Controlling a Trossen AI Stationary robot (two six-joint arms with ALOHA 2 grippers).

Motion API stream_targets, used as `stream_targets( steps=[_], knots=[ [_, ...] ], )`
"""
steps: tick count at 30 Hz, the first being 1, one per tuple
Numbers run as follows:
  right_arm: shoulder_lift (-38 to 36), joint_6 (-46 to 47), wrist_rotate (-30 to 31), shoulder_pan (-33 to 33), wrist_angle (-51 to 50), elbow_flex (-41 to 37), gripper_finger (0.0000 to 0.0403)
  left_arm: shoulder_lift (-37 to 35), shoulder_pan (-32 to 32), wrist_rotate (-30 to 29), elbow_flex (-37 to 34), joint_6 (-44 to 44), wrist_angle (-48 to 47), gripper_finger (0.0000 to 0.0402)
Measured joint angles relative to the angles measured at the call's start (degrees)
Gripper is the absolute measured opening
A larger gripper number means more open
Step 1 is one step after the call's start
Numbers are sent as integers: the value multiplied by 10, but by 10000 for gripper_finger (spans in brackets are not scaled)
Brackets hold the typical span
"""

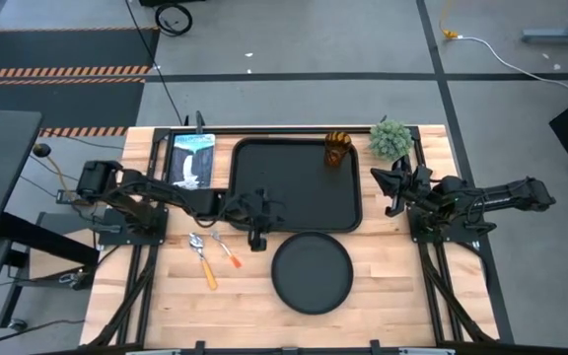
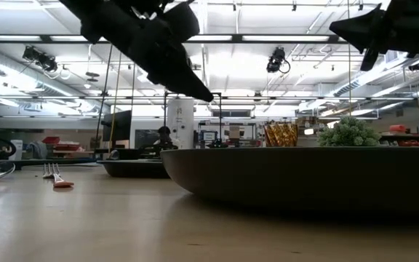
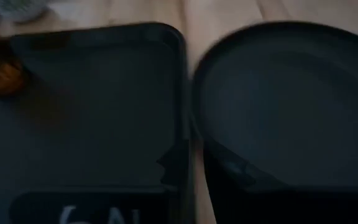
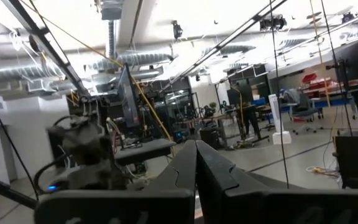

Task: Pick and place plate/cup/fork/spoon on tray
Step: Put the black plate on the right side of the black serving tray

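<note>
- The spoon (image 1: 203,258) and the fork (image 1: 226,249) lie side by side on the bare bench (image 1: 383,286), just off the tray's near-left corner; neither is on the tray yet.
- The left tool (image 1: 257,237) hovers over the tray's near rim, between the cutlery and the plate (image 1: 312,273). I cannot tell whether its fingers are parted.
- The plate sits on the bench just beside the tray (image 1: 296,212). It looks like the next pick: grip its low rim at the edge nearest the tray, lift clear of the rim, and set it flat.
- The cup (image 1: 337,149) already stands in the tray's far-right corner, so land the plate away from it.
- The right tool (image 1: 390,187) waits past the tray's right edge, raised, fingers pressed together on nothing.
</note>
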Motion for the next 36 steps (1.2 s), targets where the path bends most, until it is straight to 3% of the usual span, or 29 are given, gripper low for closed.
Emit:
stream_targets(
  steps=[5, 9, 13, 17, 21, 28, 36],
  knots=[
    [8, 28, -2, 0, 0, 0, 9, 3, -25, -17, 0, -25, -11, 56],
    [22, 53, -45, 0, 0, 0, 9, 3, -46, -49, -34, -48, 36, 56],
    [40, 78, -69, 0, 0, 0, 9, 4, -63, -52, -82, -122, 99, 56],
    [54, 82, -70, 0, 0, 0, 9, 4, -90, -56, -92, -212, 86, 57],
    [63, 82, -72, 0, 0, 0, 9, 4, -137, -113, -91, -281, 86, 57],
    [66, 82, -108, 1, 0, 0, 9, 4, -201, -194, -71, -436, -9, 57],
    [66, 76, -118, 0, 0, 0, 9, 5, -255, -202, -39, -556, -119, 57]
  ],
)
